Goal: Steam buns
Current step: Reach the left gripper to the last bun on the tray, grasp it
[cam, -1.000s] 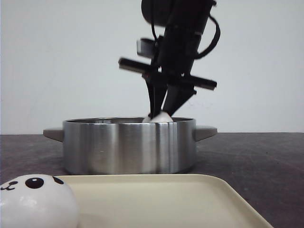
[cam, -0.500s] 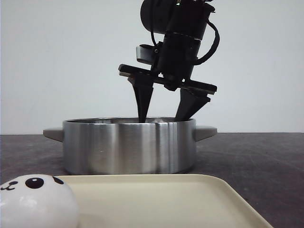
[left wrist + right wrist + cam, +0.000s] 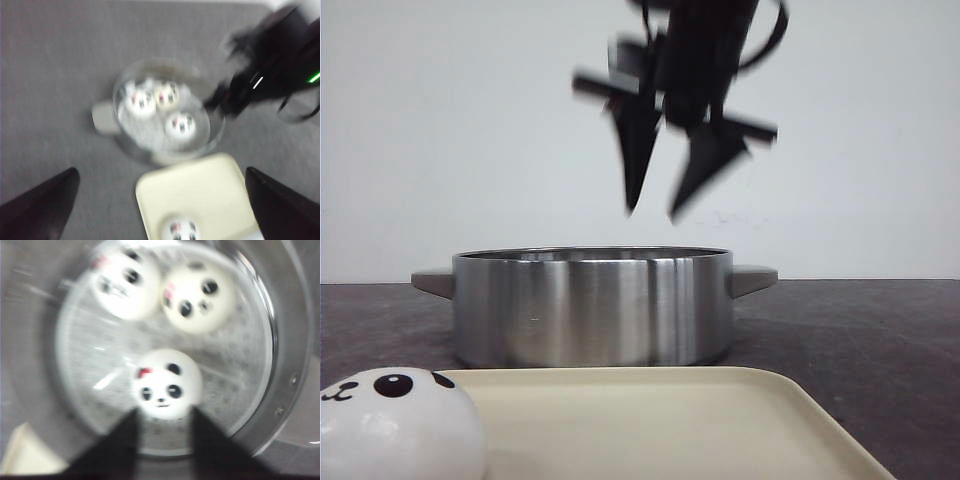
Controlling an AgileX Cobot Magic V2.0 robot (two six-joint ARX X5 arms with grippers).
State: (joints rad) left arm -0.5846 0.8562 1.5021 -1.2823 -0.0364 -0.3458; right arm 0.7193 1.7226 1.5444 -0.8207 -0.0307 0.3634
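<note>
Three panda buns (image 3: 166, 384) sit in the steel pot (image 3: 592, 305). Right claw (image 3: 652, 212) hangs above, parted, empty (blurred). Next: the tray's (image 3: 720, 420) last bun (image 3: 395, 420). Left claw (image 3: 160, 210) wide open, empty.

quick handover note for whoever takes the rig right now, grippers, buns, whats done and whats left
Right gripper: open, empty, above the steel pot, over the bun nearest it.
Left gripper: open wide, empty, high over the table with pot and tray below it.
Buns: three lie in the pot, apart from the fingers. One sits on the cream tray, at its near left corner.
Done: three of four buns loaded.
Left: pick the tray bun and place it in the pot's free space. No lid is in view.
</note>
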